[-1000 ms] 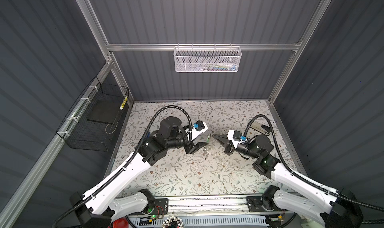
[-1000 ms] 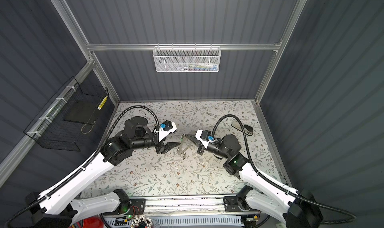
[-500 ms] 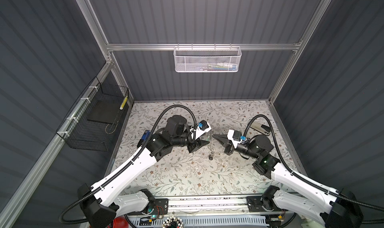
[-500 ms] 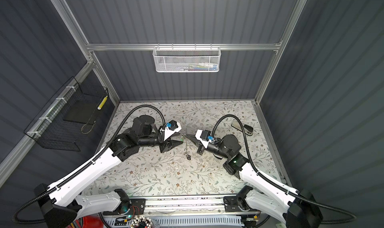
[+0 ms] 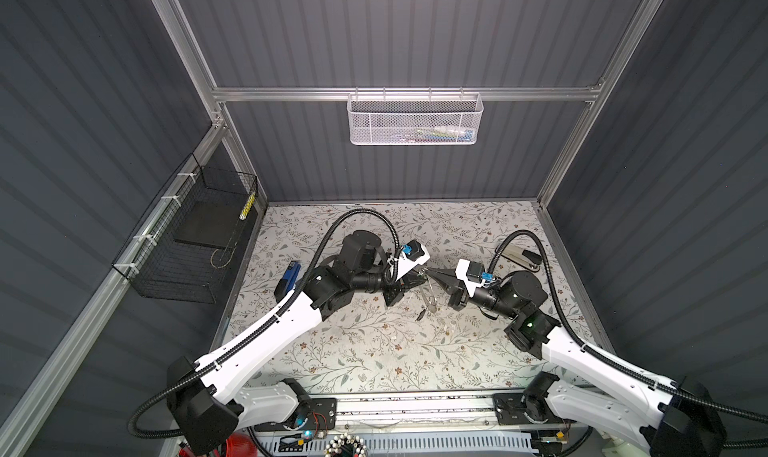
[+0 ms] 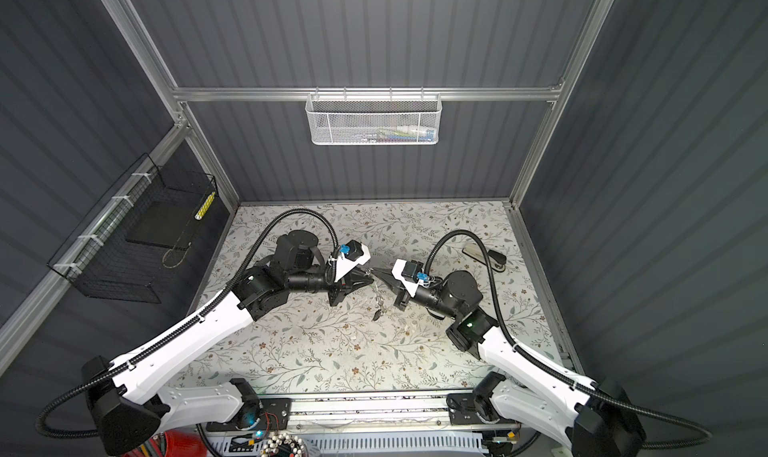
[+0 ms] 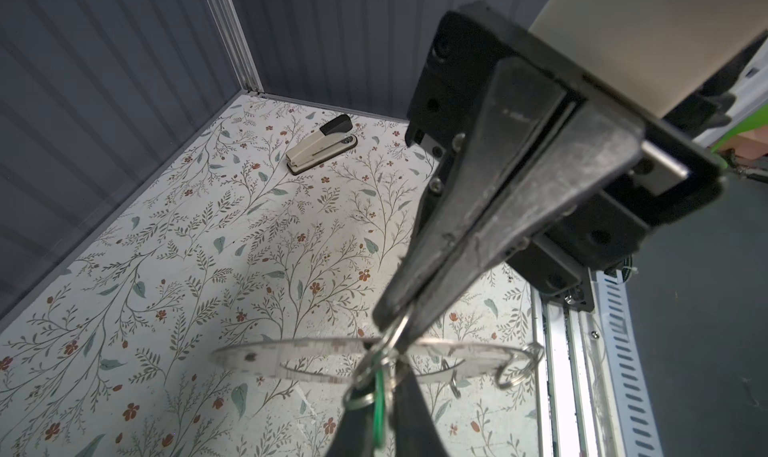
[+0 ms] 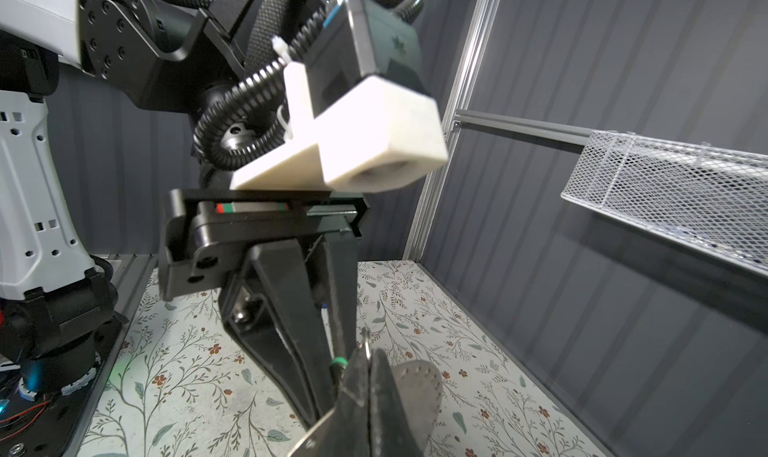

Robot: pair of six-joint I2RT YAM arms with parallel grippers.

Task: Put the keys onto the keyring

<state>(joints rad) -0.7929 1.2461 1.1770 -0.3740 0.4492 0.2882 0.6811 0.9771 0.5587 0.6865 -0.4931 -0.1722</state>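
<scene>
1. Since a second earlier, the left gripper [image 5: 420, 277] had swung in to meet the right gripper [image 7: 398, 322], and its jaws had closed.
2. The keyring [image 7: 257, 357] hung at both tips, its rim pinched by the clamped right gripper.
3. A green key tag [image 7: 378, 411] sat clamped between the left fingers, and the black key [image 5: 420, 314] dangled beneath.
4. A blue stapler [image 5: 289, 278] lay on the floral table [image 5: 353, 351], behind the left gripper's wrist.

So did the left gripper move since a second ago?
Yes. The left gripper slid right, away from the black wire basket, to the keys at the right gripper.
</scene>
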